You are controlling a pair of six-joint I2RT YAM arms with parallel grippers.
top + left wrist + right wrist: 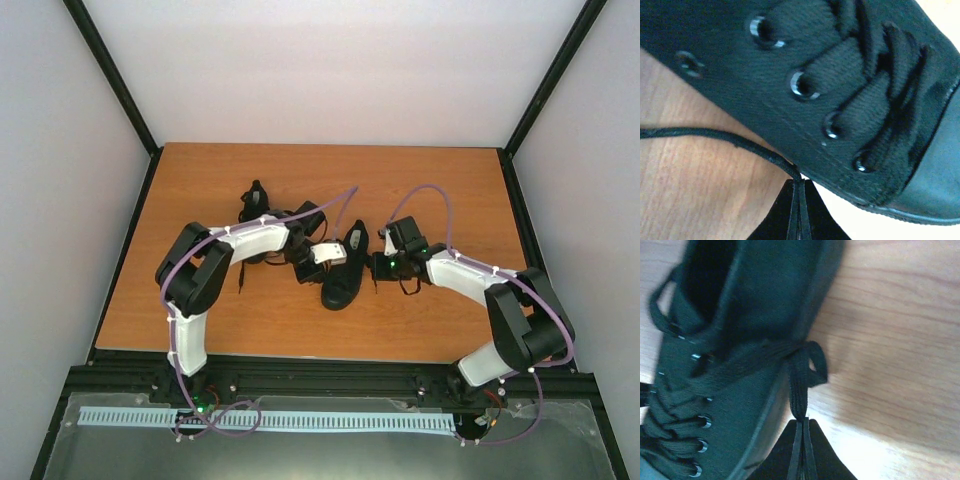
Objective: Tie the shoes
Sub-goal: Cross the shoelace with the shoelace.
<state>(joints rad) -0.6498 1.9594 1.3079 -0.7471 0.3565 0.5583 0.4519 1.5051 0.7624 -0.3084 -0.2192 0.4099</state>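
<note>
**Both end effectors pinched shut on the laces of the middle shoe**

At the near edge of the bench [420, 190] the two arms reach inward from their bases and meet around the near shoe [345, 280]. This shoe lies about mid-bench, angled, between the two wrists.

The left end effector [799, 192] has its fingers fully together. A thin black lace [715, 135] is nipped at their tips. From the pinch the lace runs up and away to the left across the wood, lying just beside the shoe's side wall. Four metal eyelets [801, 85] and the smooth toe cap [940, 170] fill the rest of that wrist view.

The right end effector [802, 427] is likewise closed tight, gripping a flat lace [799, 390] at its tips. This lace rises from the pinch into a small loop against the edge of the sole, then crosses onto the shoe's upper.

Farther back and to the left, the far shoe [254, 205] sits behind the left arm and is partly hidden by it. Neither end effector touches it.
</note>
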